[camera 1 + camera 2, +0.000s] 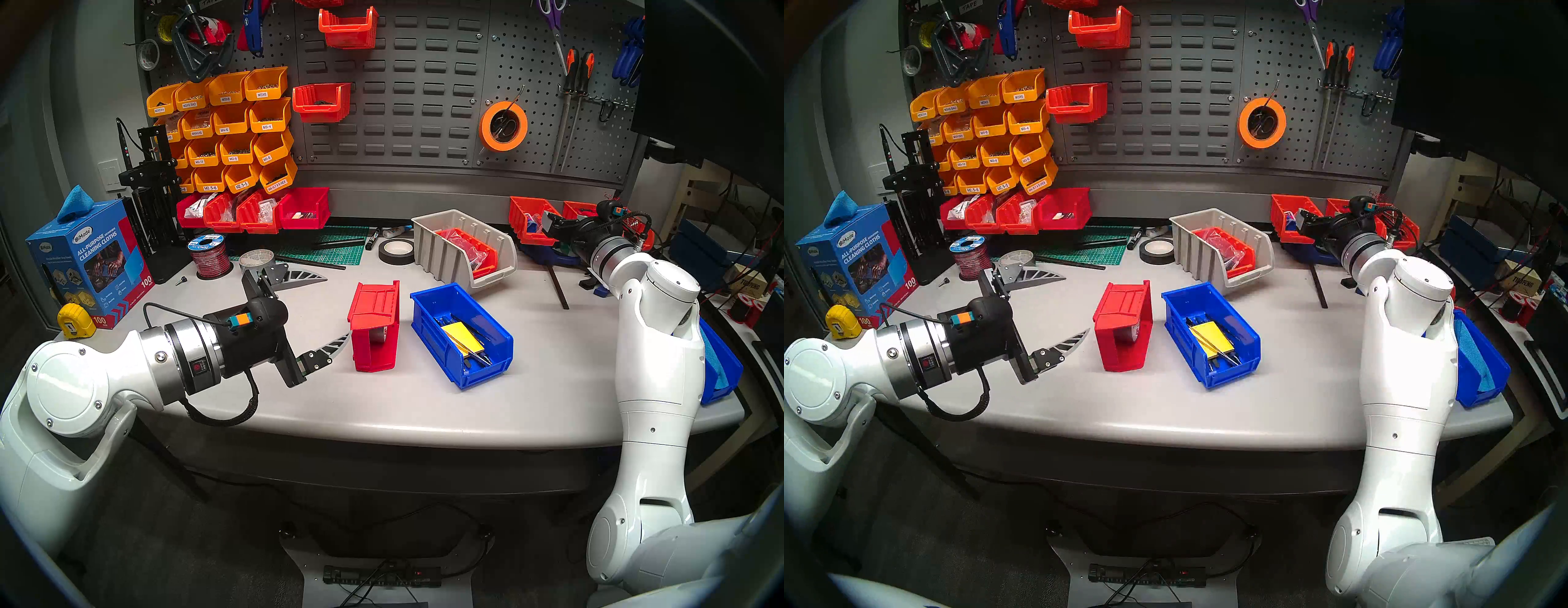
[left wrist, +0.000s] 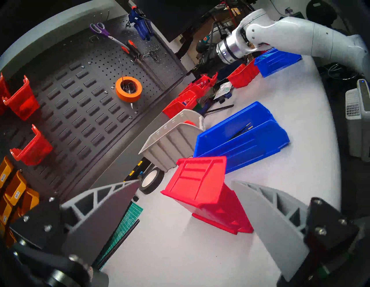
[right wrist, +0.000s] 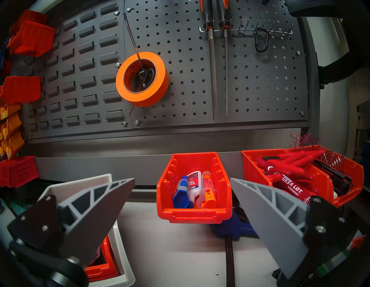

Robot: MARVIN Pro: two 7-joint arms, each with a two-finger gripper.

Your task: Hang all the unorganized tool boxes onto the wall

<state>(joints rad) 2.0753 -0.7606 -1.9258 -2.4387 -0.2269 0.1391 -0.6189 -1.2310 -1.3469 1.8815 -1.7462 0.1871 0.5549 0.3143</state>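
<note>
A red tool box (image 1: 375, 327) stands tipped on end at the table's middle, its ribbed back facing up in the left wrist view (image 2: 198, 180). My left gripper (image 1: 338, 307) is open just left of it, touching nothing. To the right of the red one lies a blue tool box (image 1: 462, 335) with a yellow pad inside. Behind them sits a beige-grey tool box (image 1: 462, 250) holding a smaller red bin. My right gripper (image 3: 182, 178) is open and empty at the back right, facing a small red bin (image 3: 192, 212) of glue bottles. The wall (image 1: 403, 106) carries three hung red bins.
Yellow-orange labelled bins (image 1: 229, 127) fill the wall's left, with a row of red bins (image 1: 254, 212) below. A black tape roll (image 1: 396, 250), a wire spool (image 1: 210, 254) and a cleaning-cloth box (image 1: 85, 259) lie on the table. Another blue bin (image 1: 721, 365) sits at the right edge.
</note>
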